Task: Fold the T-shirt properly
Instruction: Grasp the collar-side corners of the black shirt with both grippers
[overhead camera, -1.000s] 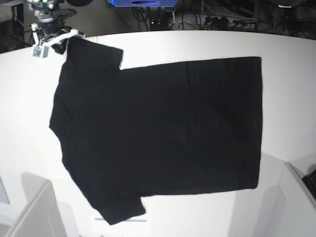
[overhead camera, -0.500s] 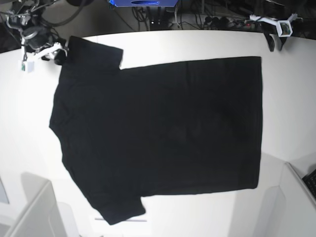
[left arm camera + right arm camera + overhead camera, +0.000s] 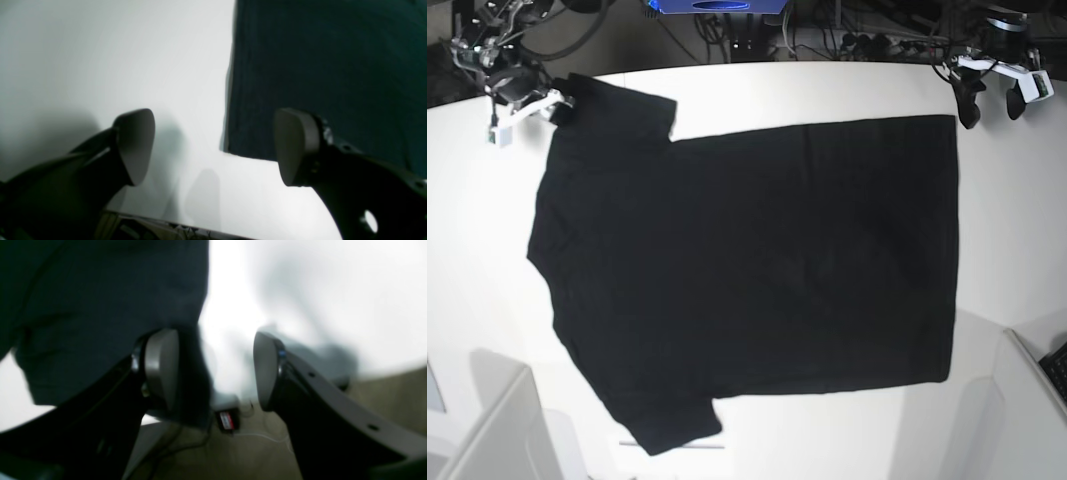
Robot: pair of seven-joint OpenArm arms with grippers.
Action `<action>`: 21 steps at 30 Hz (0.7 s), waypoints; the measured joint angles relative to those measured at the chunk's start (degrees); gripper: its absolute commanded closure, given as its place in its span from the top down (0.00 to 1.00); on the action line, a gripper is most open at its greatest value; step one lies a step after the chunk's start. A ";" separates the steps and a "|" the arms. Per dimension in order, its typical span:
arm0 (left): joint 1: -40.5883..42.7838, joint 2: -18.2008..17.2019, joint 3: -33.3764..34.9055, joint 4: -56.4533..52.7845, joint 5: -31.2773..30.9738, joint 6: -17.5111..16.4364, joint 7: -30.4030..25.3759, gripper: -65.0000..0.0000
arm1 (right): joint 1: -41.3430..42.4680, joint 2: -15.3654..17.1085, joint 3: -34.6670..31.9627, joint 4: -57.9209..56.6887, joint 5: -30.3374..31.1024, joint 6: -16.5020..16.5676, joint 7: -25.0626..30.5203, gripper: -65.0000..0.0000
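The black T-shirt [image 3: 747, 260] lies flat, plain side up, on the white table [image 3: 827, 90]; its collar is at the left and its hem at the right. My right gripper [image 3: 532, 103] is open at the far sleeve's outer edge. In the right wrist view its fingers [image 3: 161, 368] stand apart, with the sleeve cloth [image 3: 100, 306] against the left one. My left gripper [image 3: 989, 105] is open just beyond the far hem corner. In the left wrist view that gripper [image 3: 215, 146] straddles the corner of the shirt [image 3: 333, 66], above the table. The print is hidden.
Grey box-like fixtures stand at the table's near left [image 3: 497, 430] and near right [image 3: 1027, 400]. Cables and a power strip [image 3: 877, 42] lie beyond the far edge. The far edge is close behind both grippers.
The left arm came into view at the top right and moved down to the far hem corner. The right gripper shifted left, then settled at the sleeve edge. The shirt has not moved.
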 measured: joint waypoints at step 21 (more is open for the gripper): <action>-10.86 5.66 -3.96 -7.39 0.00 -6.64 18.91 0.83 | -3.08 0.28 -6.38 -1.36 1.46 0.61 4.35 0.00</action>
